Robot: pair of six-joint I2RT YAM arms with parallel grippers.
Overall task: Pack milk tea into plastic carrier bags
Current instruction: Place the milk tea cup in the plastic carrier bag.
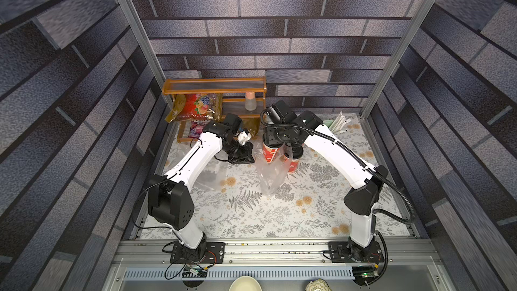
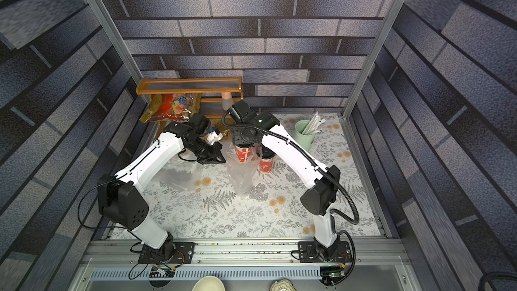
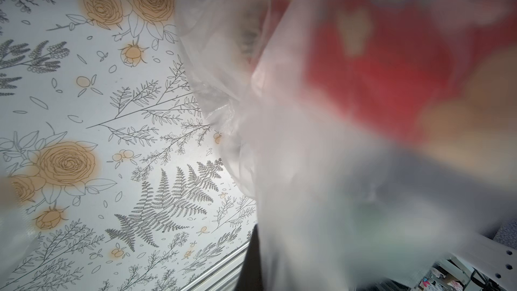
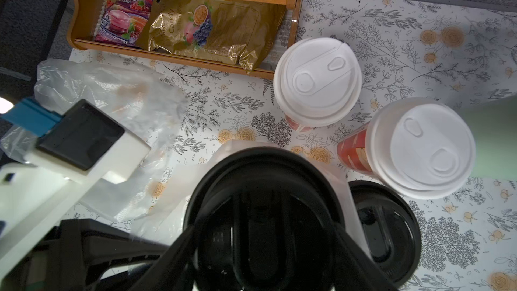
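A black-lidded cup (image 1: 270,155) of milk tea, red with white print, hangs upright at the mouth of a clear carrier bag (image 1: 269,180) near the middle back of the counter (image 1: 251,219). Its lower part shows red through the film in the left wrist view, so it sits behind or inside the plastic. The right claw (image 1: 270,144) grasps this cup from above, and in the right wrist view its dark fingers (image 4: 340,236) straddle the black lid. The bag stands tall and narrow, its bottom resting on the flowered cloth. The left claw (image 1: 251,155) is clenched on the bag's rim on the side away from the right arm, though the pinch itself is hidden behind blurred plastic. Just beside the bag, on the right arm's side, stands a second black-lidded cup (image 1: 293,165), upright on the counter. The right wrist view shows two white-lidded cups (image 4: 317,82) (image 4: 422,146) behind it, also upright and a little apart from each other. A second bag (image 1: 207,176) lies flat and crumpled under the left forearm. At the back left stands a wooden shelf (image 1: 215,86) with foil snack packets (image 1: 195,107) on its tiers. A pale green cup of straws (image 2: 303,132) stands at the back right, well apart from the bag.
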